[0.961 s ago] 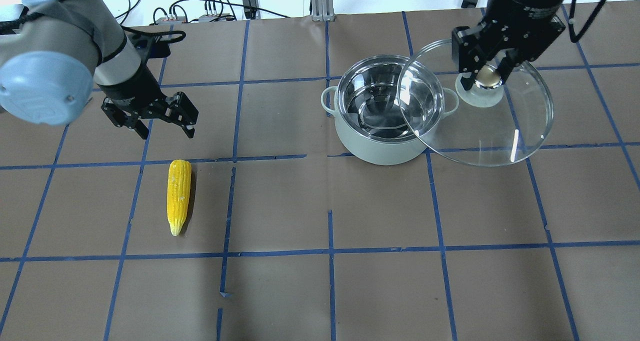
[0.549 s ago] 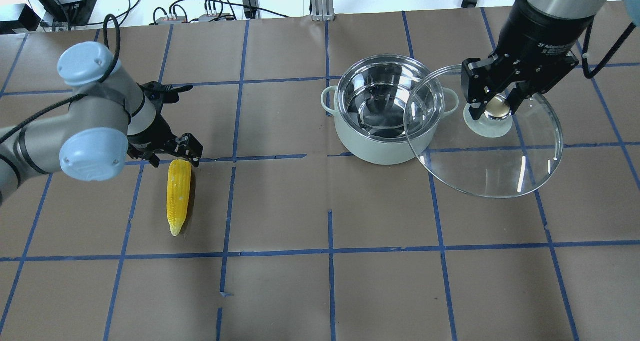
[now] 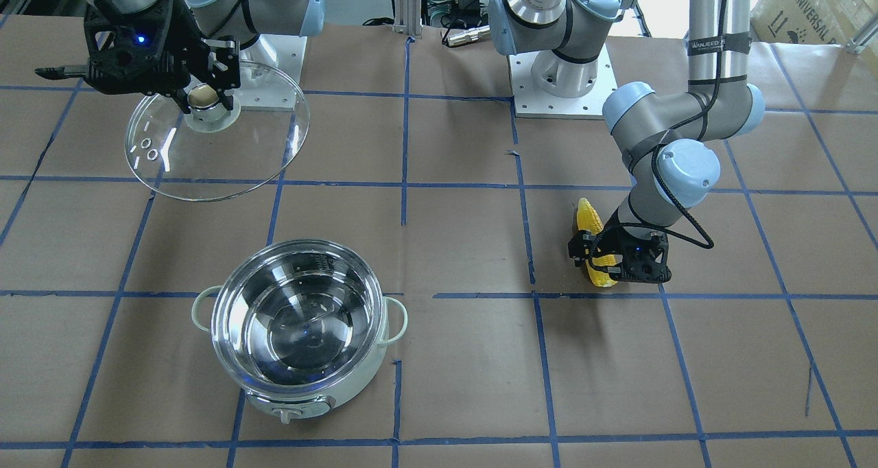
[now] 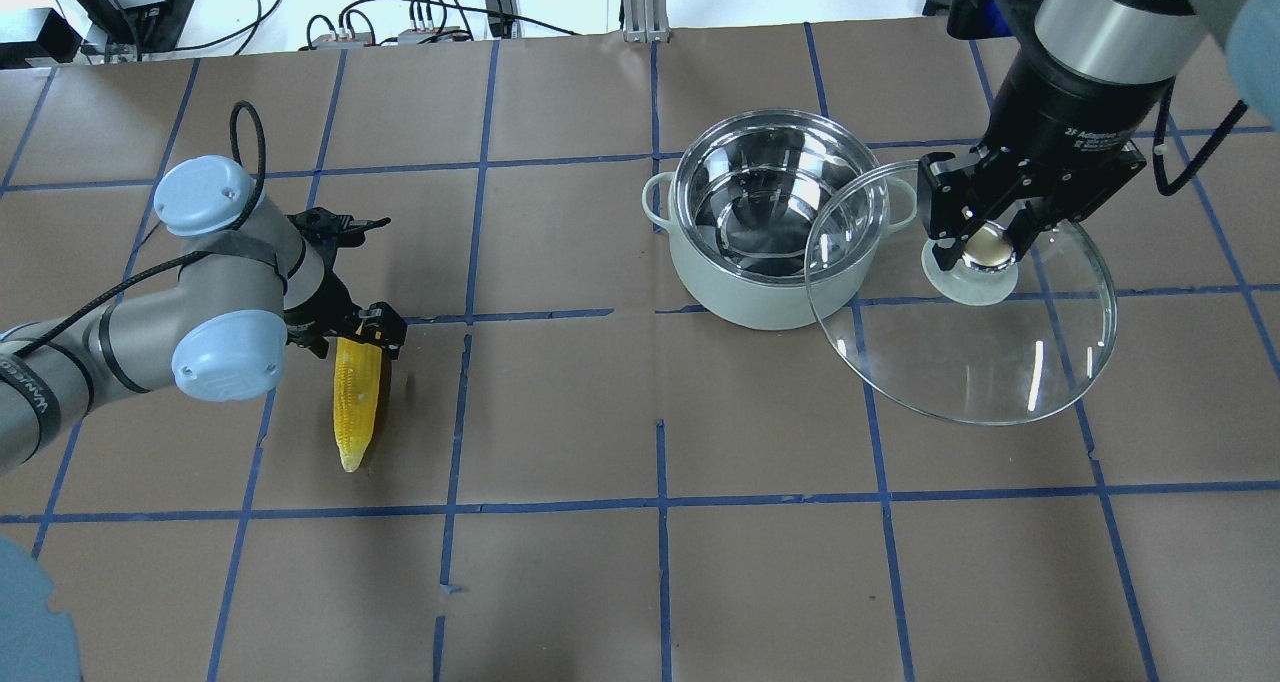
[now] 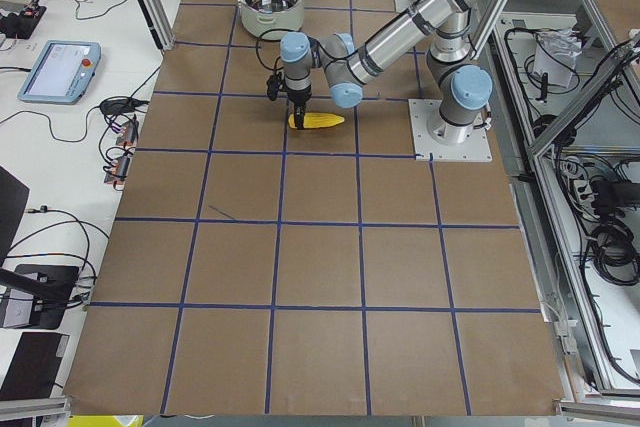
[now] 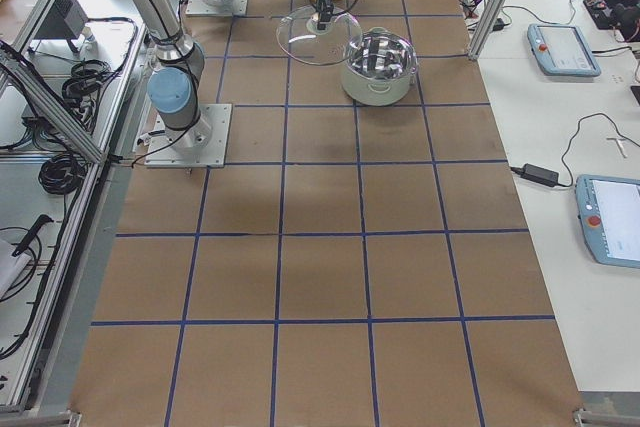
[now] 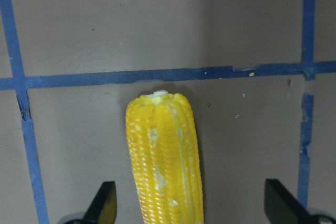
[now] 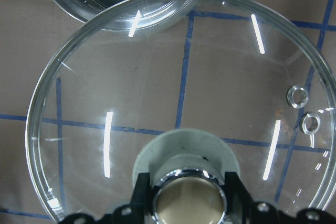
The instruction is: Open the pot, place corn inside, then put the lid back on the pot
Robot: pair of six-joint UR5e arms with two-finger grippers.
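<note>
The pot stands uncovered, and its steel inside holds nothing. The yellow corn lies on the table to the pot's left. My left gripper is open and low over the corn's thick end. In the left wrist view the corn lies between the two fingertips with a gap on each side. My right gripper is shut on the knob of the glass lid. It holds the lid tilted in the air beside the pot's right handle, with the lid's edge overlapping the pot's rim. The right wrist view shows the lid.
The table is covered in brown paper with a grid of blue tape. Cables and plugs lie past its far edge. The arm bases stand on the robot's side of the table.
My left gripper has come down from above and behind the corn to straddle its thick end. My right gripper has carried the lid further off the pot, toward me.
</note>
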